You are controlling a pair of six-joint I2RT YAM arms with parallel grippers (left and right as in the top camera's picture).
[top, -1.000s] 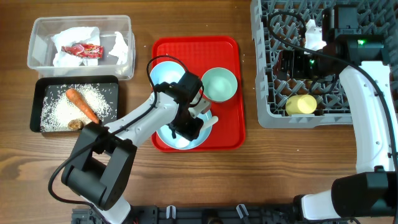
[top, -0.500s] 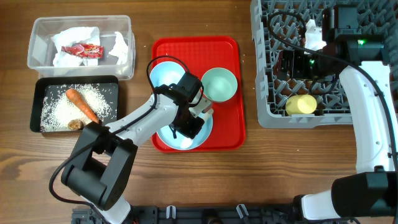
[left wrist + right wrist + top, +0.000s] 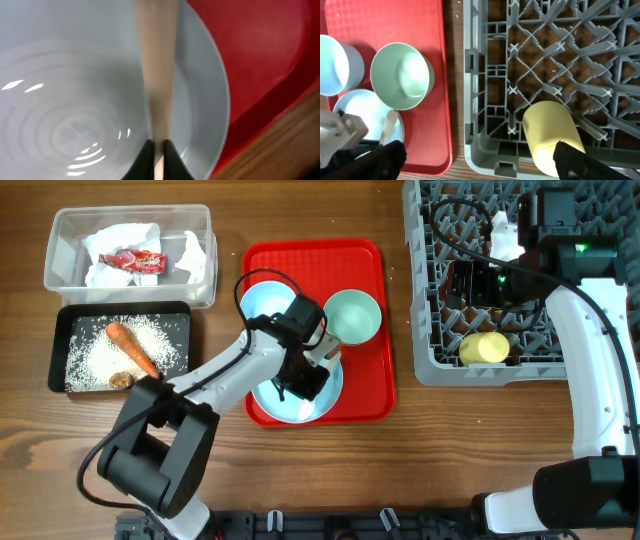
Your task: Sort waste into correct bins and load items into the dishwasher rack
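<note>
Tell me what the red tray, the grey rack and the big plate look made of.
Red tray: likely plastic, matte, moulded rim. Grey rack: moulded plastic, lattice of ribs and pegs. Plate: glossy, bright glints on faint rings; melamine or glazed ceramic, can't tell.

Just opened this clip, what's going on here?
The left gripper is clamped on the handle of the white spoon, over the pale blue plate on the red tray. The mint bowl and small blue bowl sit on that tray too. The right gripper hangs open above the grey rack, where the yellow cup lies on its side. The napkins and wrapper are in the clear tub; rice and carrot are in the black tray.
</note>
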